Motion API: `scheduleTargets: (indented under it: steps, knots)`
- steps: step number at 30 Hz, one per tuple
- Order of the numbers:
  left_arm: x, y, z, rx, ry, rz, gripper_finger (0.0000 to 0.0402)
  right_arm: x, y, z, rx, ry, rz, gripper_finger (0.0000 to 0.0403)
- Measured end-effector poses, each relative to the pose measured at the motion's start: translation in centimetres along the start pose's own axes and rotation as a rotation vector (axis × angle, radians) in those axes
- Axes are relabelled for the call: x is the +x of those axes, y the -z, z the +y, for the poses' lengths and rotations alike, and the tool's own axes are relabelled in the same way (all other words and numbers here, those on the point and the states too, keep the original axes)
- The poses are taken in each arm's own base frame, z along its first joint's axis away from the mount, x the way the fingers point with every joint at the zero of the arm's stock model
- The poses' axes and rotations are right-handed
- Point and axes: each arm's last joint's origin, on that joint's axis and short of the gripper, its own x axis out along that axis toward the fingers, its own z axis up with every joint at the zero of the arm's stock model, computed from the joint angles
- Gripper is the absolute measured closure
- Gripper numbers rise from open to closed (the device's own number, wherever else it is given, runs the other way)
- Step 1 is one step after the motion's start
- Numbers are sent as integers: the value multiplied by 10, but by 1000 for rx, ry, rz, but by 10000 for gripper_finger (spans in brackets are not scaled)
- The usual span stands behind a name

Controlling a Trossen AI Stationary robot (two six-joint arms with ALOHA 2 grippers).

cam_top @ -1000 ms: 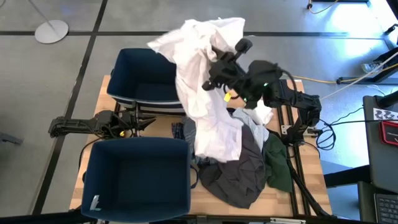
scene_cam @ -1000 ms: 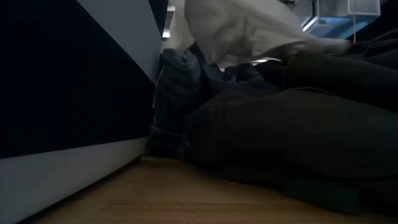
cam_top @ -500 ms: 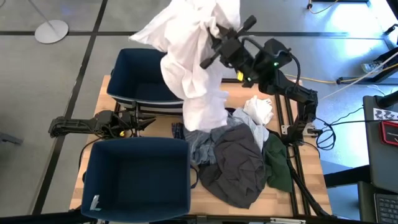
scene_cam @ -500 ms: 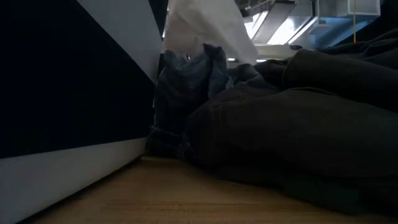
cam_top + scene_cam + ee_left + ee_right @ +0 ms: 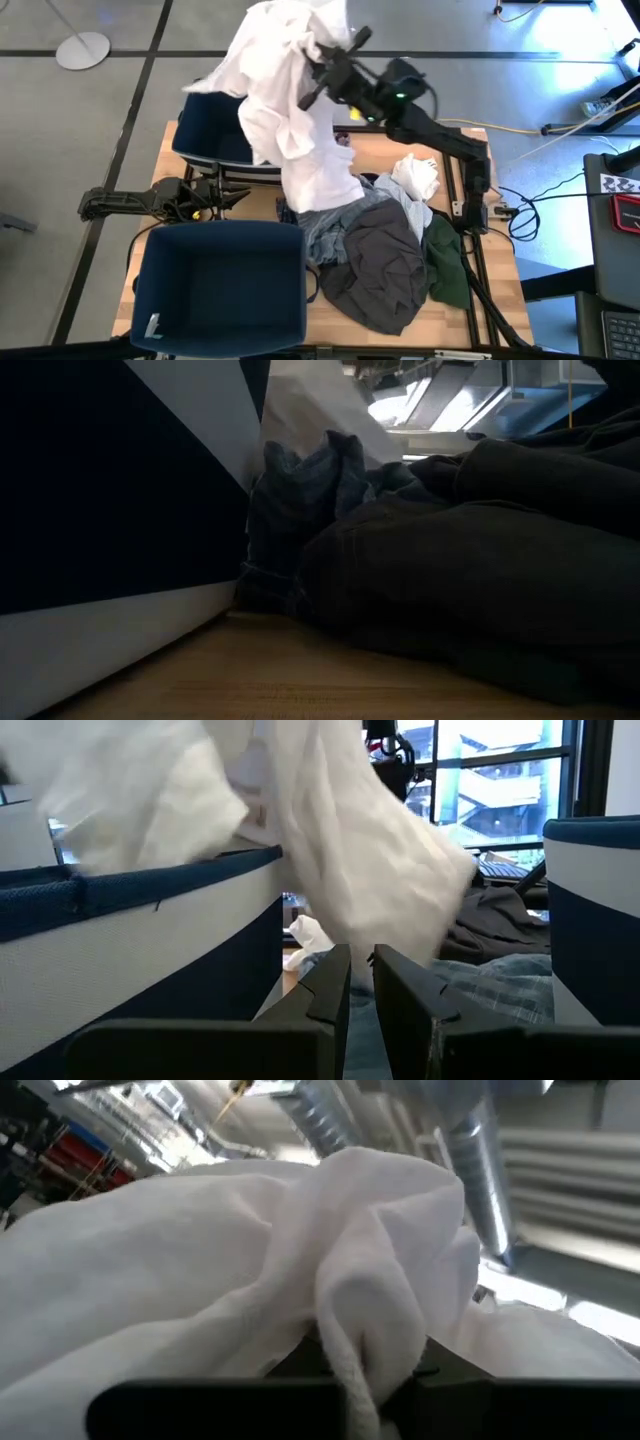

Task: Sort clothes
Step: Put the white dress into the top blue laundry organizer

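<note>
A: White cloth hangs in the upper middle of the overhead view. What holds it?

B: The right gripper [image 5: 318, 62] is clenched on the white garment [image 5: 290, 120], high over the far bin [image 5: 205, 135]. The cloth hangs in a long drape, its lower end reaching the pile [image 5: 385, 255] on the table [image 5: 475, 310].

A: And from that arm's wrist?

B: Bunched white fabric [image 5: 300, 1280] is pinched right at the fingers; a fold runs down between them.

A: The left gripper [image 5: 238, 196]?

B: It lies low on the table between the two bins, fingers nearly together with a thin gap, grasping nothing. In its wrist view the fingers [image 5: 325, 990] point toward the hanging white cloth [image 5: 350, 870] and the far bin's wall [image 5: 150, 930].

A: What remains in the pile?

B: A dark grey garment [image 5: 375, 270] in the middle, a grey-blue one [image 5: 325, 235] beside the near bin [image 5: 220, 285], a dark green one [image 5: 447, 262] at the right edge, and a small white piece [image 5: 415, 178] behind.

A: The low view?

B: The dark grey cloth [image 5: 470, 560] spreads across the wood, with crumpled blue fabric [image 5: 295, 510] against the near bin's wall [image 5: 110, 510].
</note>
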Motion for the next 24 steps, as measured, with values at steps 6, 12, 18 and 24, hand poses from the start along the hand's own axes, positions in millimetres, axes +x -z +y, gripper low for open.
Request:
scheduleTargets:
  steps: [6,12,18,24]
  knots:
    - [0,0,0,-1,0,-1,361,20,49,30,-6,-57,118,384]
    - [0,0,0,0,0,1,361,31,104,57,18,-157,306,384]
    - [0,0,0,0,0,2,361,29,139,75,55,-249,485,384]
    - [0,0,0,0,1,2,361,20,152,87,85,-326,622,384]
